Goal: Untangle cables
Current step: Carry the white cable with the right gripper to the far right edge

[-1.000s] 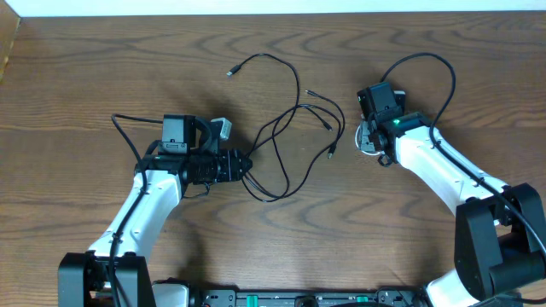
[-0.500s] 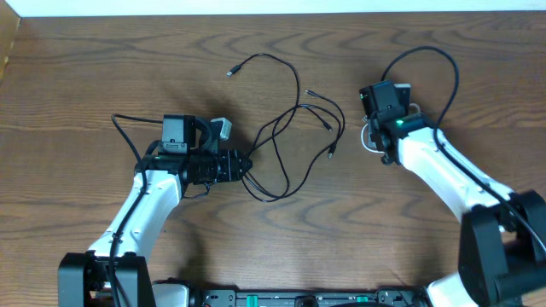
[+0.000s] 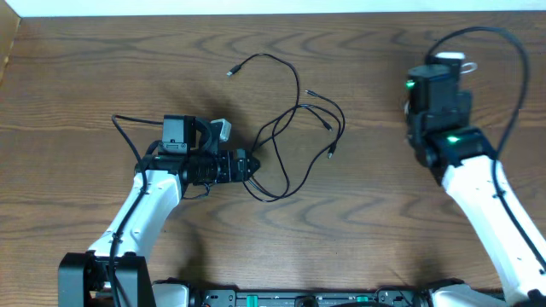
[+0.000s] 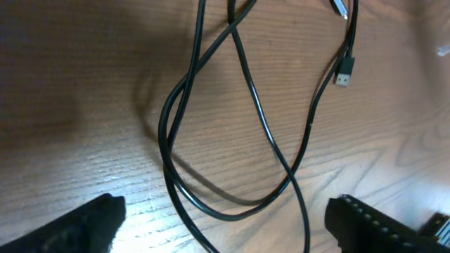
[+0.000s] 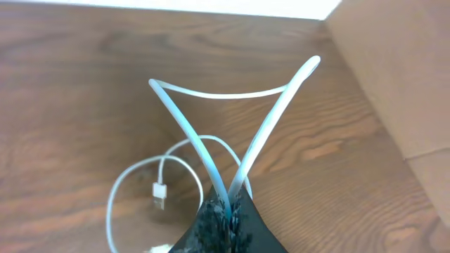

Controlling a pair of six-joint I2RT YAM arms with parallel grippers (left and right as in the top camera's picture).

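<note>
Several thin black cables (image 3: 298, 94) lie looped over one another at the table's middle. My left gripper (image 3: 247, 165) is at their left edge, open. In the left wrist view its fingers (image 4: 91, 225) stand wide apart with two black strands (image 4: 254, 105) on the wood between them, touching neither; a black plug (image 4: 343, 72) lies further out. My right gripper (image 3: 444, 72) is at the back right, shut on the white cable (image 3: 452, 57). In the right wrist view that white cable (image 5: 232, 91) rises in a loop from the shut gripper (image 5: 226, 218), and its plug (image 5: 160, 193) hangs below.
A tan board (image 5: 394, 70) stands by the table's right back corner, close to the right gripper. Another tan edge (image 3: 7, 43) shows at the far left. A loose black plug end (image 3: 231, 72) lies toward the back, and the arms' own thick wires (image 3: 128, 128) arc beside them.
The right gripper shut on the white cable and carried it up and toward the back right, away from the black tangle. The left gripper opened wide, staying in place.
</note>
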